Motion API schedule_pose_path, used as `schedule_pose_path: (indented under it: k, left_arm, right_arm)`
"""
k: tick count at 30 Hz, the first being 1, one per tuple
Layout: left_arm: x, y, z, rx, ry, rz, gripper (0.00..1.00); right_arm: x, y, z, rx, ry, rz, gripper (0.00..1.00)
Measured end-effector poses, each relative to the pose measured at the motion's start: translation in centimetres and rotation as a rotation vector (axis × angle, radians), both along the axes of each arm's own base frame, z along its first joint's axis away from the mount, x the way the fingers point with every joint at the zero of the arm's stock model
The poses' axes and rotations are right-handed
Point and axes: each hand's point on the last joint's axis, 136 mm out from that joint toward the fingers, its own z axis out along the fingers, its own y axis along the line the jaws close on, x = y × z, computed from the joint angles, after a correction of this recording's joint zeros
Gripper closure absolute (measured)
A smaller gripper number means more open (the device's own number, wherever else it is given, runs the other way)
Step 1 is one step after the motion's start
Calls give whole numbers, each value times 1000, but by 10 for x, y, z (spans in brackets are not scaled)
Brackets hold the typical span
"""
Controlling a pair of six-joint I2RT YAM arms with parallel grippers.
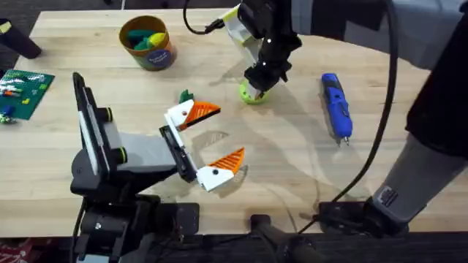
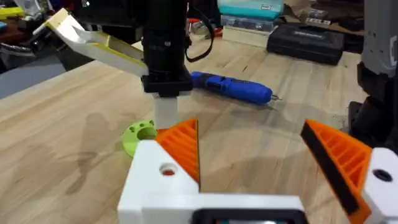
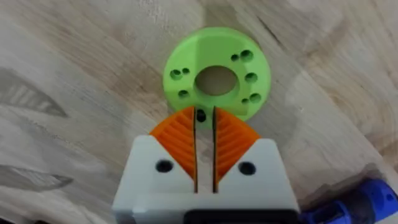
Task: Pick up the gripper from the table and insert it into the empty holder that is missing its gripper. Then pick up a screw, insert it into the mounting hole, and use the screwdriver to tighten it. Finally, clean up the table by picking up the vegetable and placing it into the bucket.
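My right gripper (image 1: pixel 257 82) hangs over the lime-green dish (image 1: pixel 252 93). In the right wrist view its orange pads (image 3: pixel 233 140) are nearly together, with the tiny dark screw (image 3: pixel 200 116) between their tips at the edge of the dish (image 3: pixel 217 78). My left gripper (image 1: pixel 208 139) rests open at mid-table, its fingers (image 2: pixel 183 146) spread wide; a mounting hole (image 2: pixel 168 169) shows in one white finger base. The blue screwdriver (image 1: pixel 336 106) lies to the right. The vegetable (image 1: pixel 186 96) lies behind the left gripper's far finger. The bucket (image 1: pixel 148 42) stands at the back left, holding toys.
A green building plate (image 1: pixel 22 91) with small pieces lies at the left edge. The right arm's cable (image 1: pixel 380 131) runs down the right side of the table. Dark cases (image 2: pixel 305 38) stand beyond the table's far edge.
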Motion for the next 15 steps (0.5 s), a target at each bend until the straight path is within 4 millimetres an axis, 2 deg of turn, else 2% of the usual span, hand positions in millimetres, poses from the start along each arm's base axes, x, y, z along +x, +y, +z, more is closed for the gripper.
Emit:
schedule_pose_path:
  k: [15]
  left_arm:
    - [0,0,0,0,0,0,14]
  right_arm:
    - [0,0,-4,-1,1,0,854]
